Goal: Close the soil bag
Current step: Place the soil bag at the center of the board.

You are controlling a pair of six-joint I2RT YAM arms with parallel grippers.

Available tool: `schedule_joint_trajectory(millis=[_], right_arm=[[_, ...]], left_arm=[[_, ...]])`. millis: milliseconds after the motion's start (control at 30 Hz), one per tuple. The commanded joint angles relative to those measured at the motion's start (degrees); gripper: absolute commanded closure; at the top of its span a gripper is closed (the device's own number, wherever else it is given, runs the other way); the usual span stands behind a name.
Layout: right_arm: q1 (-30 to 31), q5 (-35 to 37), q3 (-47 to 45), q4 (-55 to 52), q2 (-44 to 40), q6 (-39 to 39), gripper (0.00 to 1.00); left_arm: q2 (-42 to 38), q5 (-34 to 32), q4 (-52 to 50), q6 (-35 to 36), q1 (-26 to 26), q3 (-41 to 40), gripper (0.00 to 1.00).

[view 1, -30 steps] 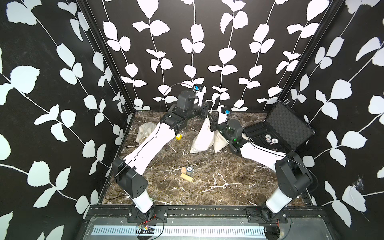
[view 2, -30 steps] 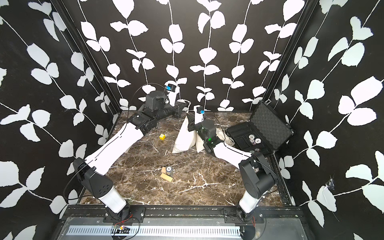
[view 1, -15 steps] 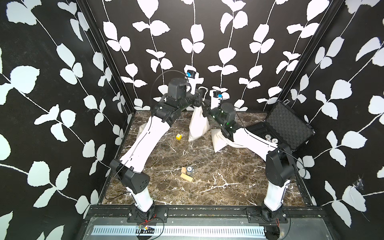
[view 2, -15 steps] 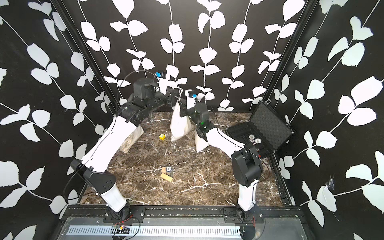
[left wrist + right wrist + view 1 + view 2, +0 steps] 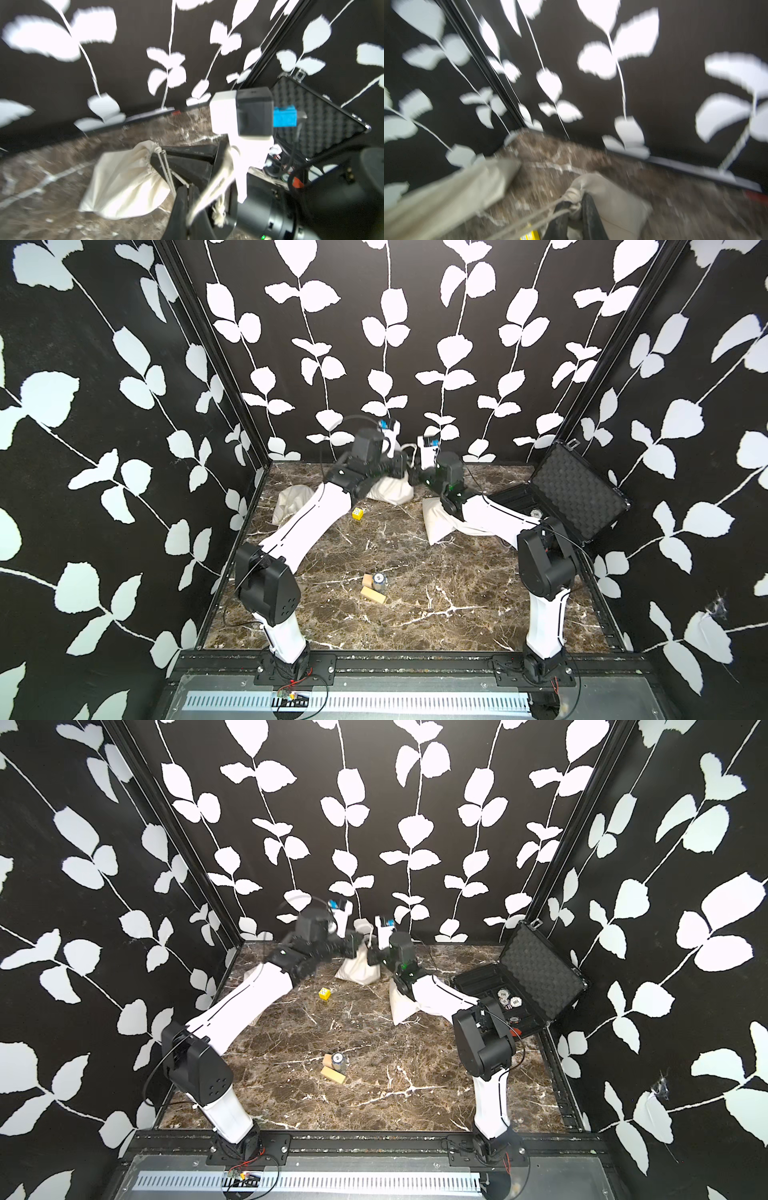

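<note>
So the cream cloth drawstring soil bag (image 5: 390, 492) is hanging from the grippers above the brown marble-look tabletop (image 5: 415, 572). It's way at the back, roughly in the middle, close to the leaf-pattern back wall (image 5: 374, 364). Both top views show the two arms reaching in over it from either side. In the left wrist view its neck looks bunched up tight.

The left gripper (image 5: 187, 192) has its jaws pressed together on the white cords (image 5: 166, 169) coming out of the bag's neck, so it's pinching string, not fabric. A knotted cord end (image 5: 218, 212) hangs just beside it.

The right gripper (image 5: 575, 202) is right at the neck itself. Its jaws are nearly together with the gathered cloth squeezed between them. That wrist view is pretty blurry though, so I can't make out much more detail.

Other stuff on the table:
- A second cream cloth sack (image 5: 291, 502) lies by the left wall, partly under the left arm.
- A third cream sack (image 5: 438, 524) is tucked under the right forearm.
- A small yellow die (image 5: 357, 513) sits in front of the soil bag, not touching it.
- Two pale wooden blocks (image 5: 372, 594) sit mid-table, just beside a little metal can (image 5: 379, 580).
- An open black hard case with a foam-lined lid (image 5: 577, 493) stands by the right wall, with poker chips (image 5: 509, 1001) inside.
</note>
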Motion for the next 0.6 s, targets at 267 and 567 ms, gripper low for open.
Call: schedule_joint_trajectory(millis=[267, 567], right_arm=[[-8.09, 9.7, -28.72, -8.97, -20.49, -3.79, 0.61], [-9.1, 22.4, -37.78, -16.85, -43.94, -9.82, 0.32]], left_arm=[[2.79, 14.41, 29.39, -15.37, -8.49, -13.6, 1.0], [0.05, 7.24, 16.58, -5.33, -11.88, -14.17, 0.48]])
